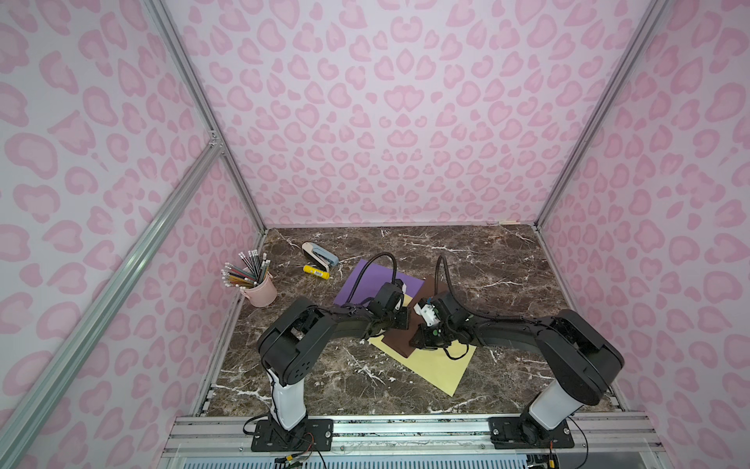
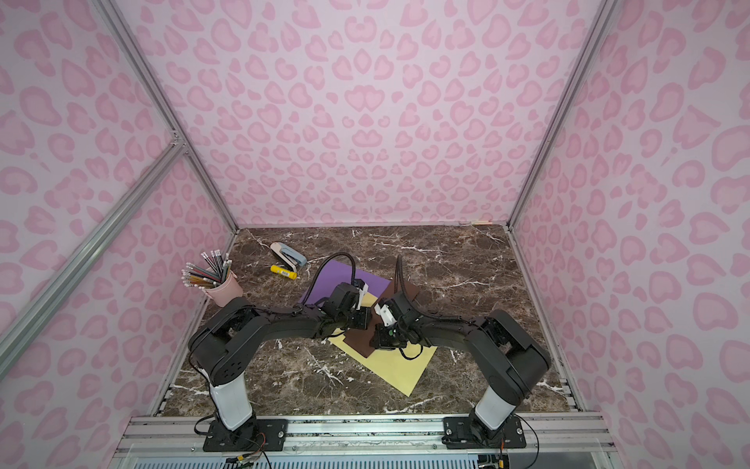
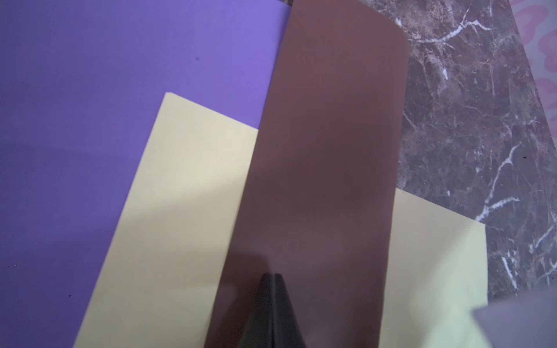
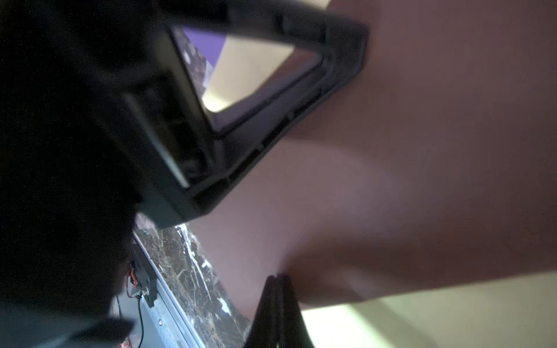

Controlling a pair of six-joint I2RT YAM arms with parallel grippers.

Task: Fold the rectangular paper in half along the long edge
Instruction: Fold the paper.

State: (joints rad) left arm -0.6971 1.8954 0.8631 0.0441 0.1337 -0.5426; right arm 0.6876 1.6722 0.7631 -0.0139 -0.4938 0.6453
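Evidently the fold is laid over but unfinished: we find the brown paper (image 1: 397, 343) a narrow, bulging strip mid-scene, atop a yellow sheet (image 1: 440, 371) and a purple sheet (image 1: 359, 284). Left tool (image 3: 272, 278) and right tool (image 4: 278, 278) both show jaws together, tips at the strip; we judge the crease needs flattening.

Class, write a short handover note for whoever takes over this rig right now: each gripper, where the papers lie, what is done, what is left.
Left gripper: shut, tips on the brown paper.
Right gripper: shut, tips at the brown paper's edge.
Papers: brown lies across the yellow paper, which overlaps the purple paper.
Done: brown looks doubled over into a narrow strip, but it bulges and is not flat.
Left: probably press the crease flat, then withdraw both arms.
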